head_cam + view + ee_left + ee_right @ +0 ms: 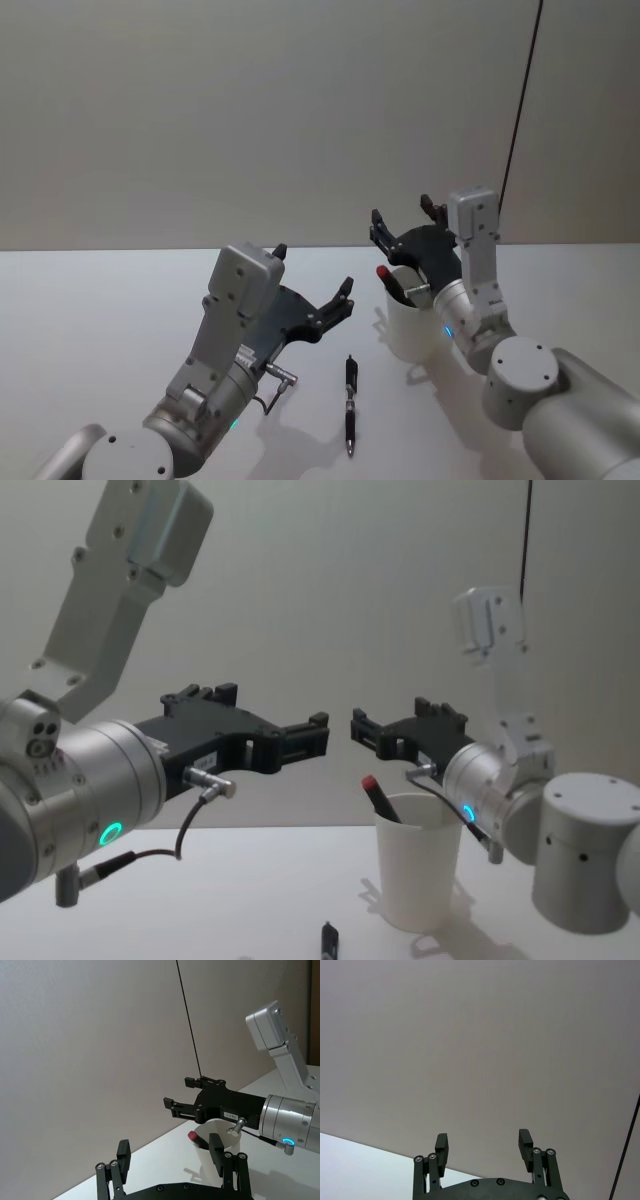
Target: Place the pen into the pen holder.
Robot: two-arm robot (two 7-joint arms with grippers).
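Note:
A black pen (351,400) lies flat on the white table, in front of and between both arms; the chest view catches its end (329,940). The pen holder is a white paper cup (408,322) (418,872) (220,1127) standing upright, with a red-capped pen (386,276) (377,794) (193,1136) leaning inside it. My right gripper (402,212) (390,720) (178,1092) (483,1142) hovers open just above the cup's rim, holding nothing. My left gripper (315,270) (290,725) (170,1152) is open and empty, raised above the table to the left of the lying pen.
The white table (100,310) runs back to a plain grey wall. A thin black cable (520,110) hangs down the wall behind the right arm.

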